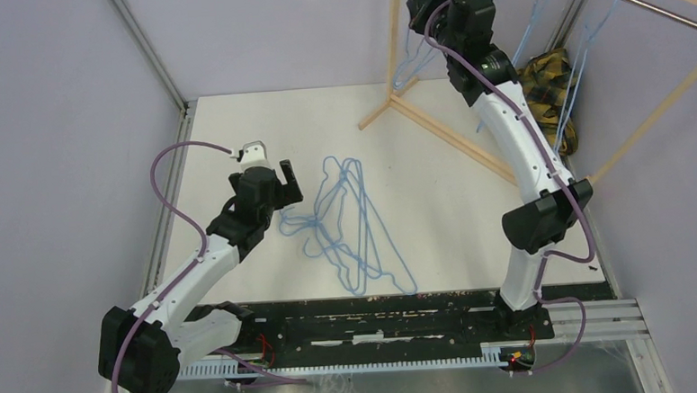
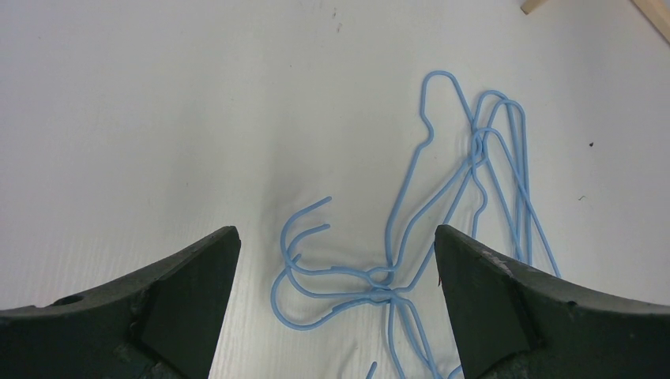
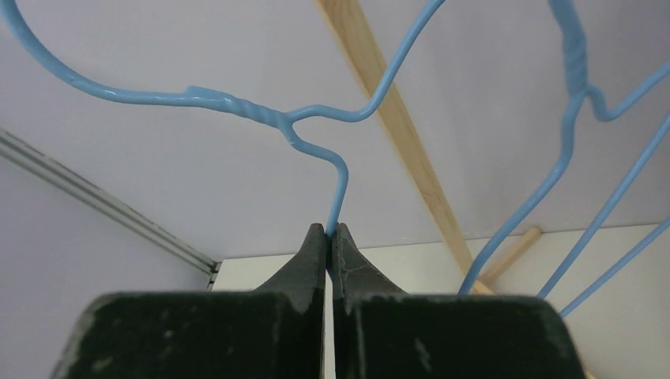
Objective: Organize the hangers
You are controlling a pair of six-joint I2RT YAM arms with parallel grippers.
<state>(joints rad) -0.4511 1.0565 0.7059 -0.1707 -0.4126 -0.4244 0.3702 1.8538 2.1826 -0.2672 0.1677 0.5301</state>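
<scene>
**A:** Where are the hangers (image 1: 355,219)?

**B:** Tangled in a heap on the white desk (image 1: 260,120), at 3 o'clock from the left tool (image 1: 288,180). Its jaws stand wide over their hooks.

**A:** And the right tool (image 3: 332,230)?

**B:** It's up at 1 o'clock by the wooden rack (image 1: 450,135), pinched tight on one hanger (image 3: 237,103), on the wire just below the twisted neck. More blue wires hang beside it.
</scene>
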